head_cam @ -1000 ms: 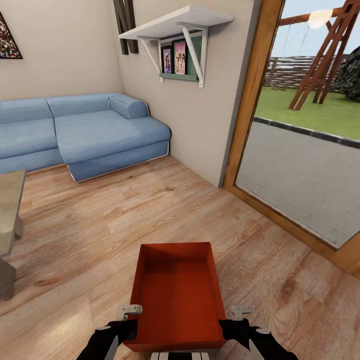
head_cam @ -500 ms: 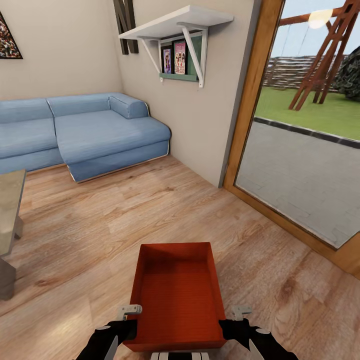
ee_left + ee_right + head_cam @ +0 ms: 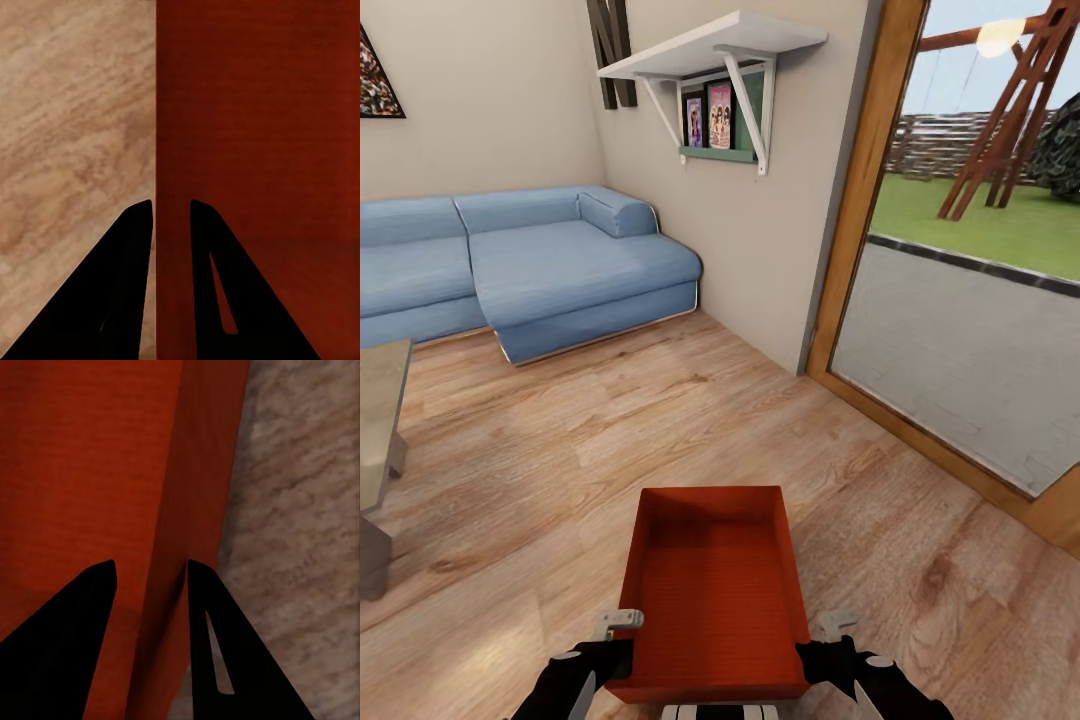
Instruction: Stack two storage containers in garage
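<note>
One orange-red storage container (image 3: 710, 580) sits open-topped just in front of me, over the light wood floor (image 3: 660, 410) of the living room. My left gripper (image 3: 622, 622) straddles its left wall. My right gripper (image 3: 832, 625) straddles its right wall. In the left wrist view, the left gripper (image 3: 172, 206) has one finger outside and one inside the container (image 3: 262, 150) wall. In the right wrist view, the right gripper (image 3: 150, 566) pinches the slanted side of the container (image 3: 90, 472) the same way.
A blue sectional sofa (image 3: 560, 265) fills the far left corner. A grey low table (image 3: 375, 420) juts in at the left edge. A wall shelf (image 3: 710, 50) hangs above. A wood-framed glass door (image 3: 860, 230) on the right looks onto a patio.
The right gripper has shifted slightly left and down against the container's right wall, and that side of the container has edged inward a little. The left arm and the camera have stayed still.
</note>
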